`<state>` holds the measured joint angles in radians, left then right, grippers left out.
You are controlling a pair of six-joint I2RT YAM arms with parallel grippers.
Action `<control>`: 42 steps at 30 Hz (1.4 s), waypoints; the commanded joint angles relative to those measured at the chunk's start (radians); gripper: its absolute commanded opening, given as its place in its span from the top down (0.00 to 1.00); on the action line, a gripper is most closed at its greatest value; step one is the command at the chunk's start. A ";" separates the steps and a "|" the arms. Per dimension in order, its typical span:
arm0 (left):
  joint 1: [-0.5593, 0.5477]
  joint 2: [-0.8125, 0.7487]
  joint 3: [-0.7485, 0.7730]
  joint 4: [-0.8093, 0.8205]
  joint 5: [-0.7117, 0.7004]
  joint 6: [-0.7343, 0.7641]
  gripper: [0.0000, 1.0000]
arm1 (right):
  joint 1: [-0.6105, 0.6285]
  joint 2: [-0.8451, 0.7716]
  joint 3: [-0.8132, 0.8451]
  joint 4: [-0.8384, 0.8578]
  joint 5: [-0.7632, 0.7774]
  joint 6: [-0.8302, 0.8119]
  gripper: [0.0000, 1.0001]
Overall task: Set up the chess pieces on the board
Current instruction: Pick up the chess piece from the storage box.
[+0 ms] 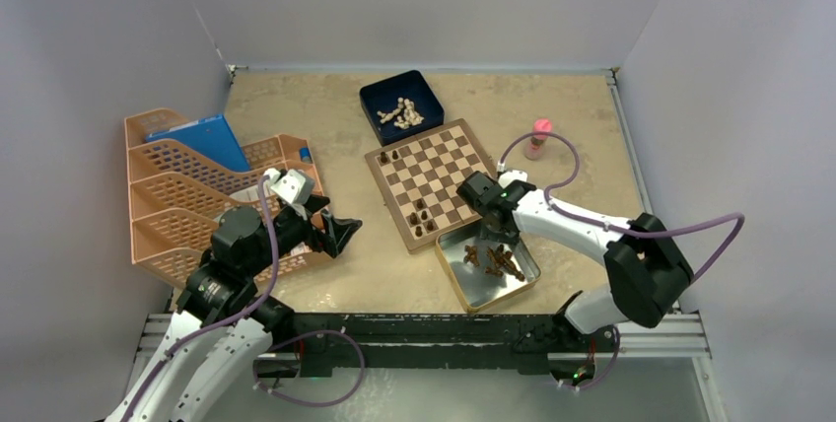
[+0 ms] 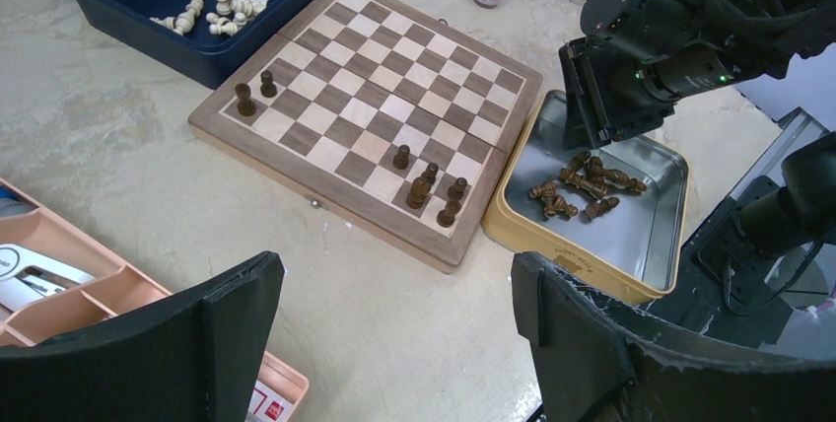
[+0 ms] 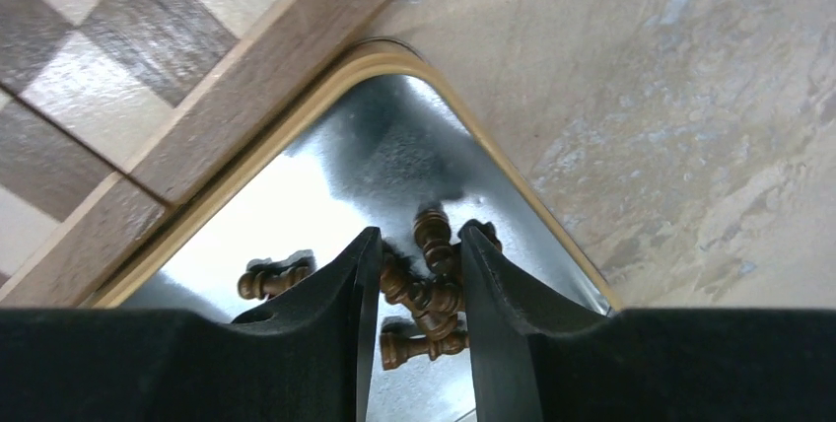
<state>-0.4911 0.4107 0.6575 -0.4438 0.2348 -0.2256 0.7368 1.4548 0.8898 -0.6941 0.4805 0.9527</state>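
The board (image 1: 439,171) lies mid-table, with two dark chess pieces (image 1: 388,157) at its far left corner and several (image 2: 431,190) standing near its front corner. More dark pieces (image 3: 434,284) lie in a heap in the silver tin (image 1: 463,289) by the board's near edge. My right gripper (image 3: 419,240) points down into the tin, its fingers partly open on either side of the heap and gripping nothing. My left gripper (image 2: 394,274) hovers wide open and empty over the bare table, left of the board.
A dark blue box (image 1: 401,105) of pale cream chessmen stands behind the board. Orange file trays (image 1: 187,195) holding a blue folder fill the left side, next to my left arm. A small pink bottle (image 1: 538,138) stands to the right of the board.
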 commanded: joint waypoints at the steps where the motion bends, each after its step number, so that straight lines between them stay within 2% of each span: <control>1: 0.000 -0.004 0.010 0.025 0.019 0.003 0.14 | -0.008 0.030 0.016 -0.068 0.053 0.065 0.61; 6: 0.000 -0.009 0.010 0.023 0.020 0.004 0.14 | -0.010 0.026 -0.005 -0.017 0.018 0.053 0.61; 12: 0.000 -0.010 0.009 0.024 0.021 0.006 0.14 | -0.010 0.010 -0.015 0.008 -0.010 0.040 0.69; 17: 0.000 -0.012 0.008 0.023 0.019 0.006 0.14 | -0.011 0.010 -0.017 -0.045 0.015 0.064 0.64; 23: 0.000 -0.010 0.010 0.023 0.020 0.006 0.14 | -0.011 0.027 -0.023 -0.053 0.005 0.074 0.64; 31: 0.000 -0.009 0.010 0.022 0.018 0.006 0.15 | -0.011 -0.021 -0.041 0.007 -0.036 0.043 0.74; 42: 0.000 -0.004 0.011 0.020 0.017 0.006 0.15 | -0.008 -0.022 0.013 -0.002 0.056 0.023 0.86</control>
<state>-0.4911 0.4061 0.6575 -0.4438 0.2424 -0.2253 0.7319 1.4498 0.8528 -0.6872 0.4625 0.9836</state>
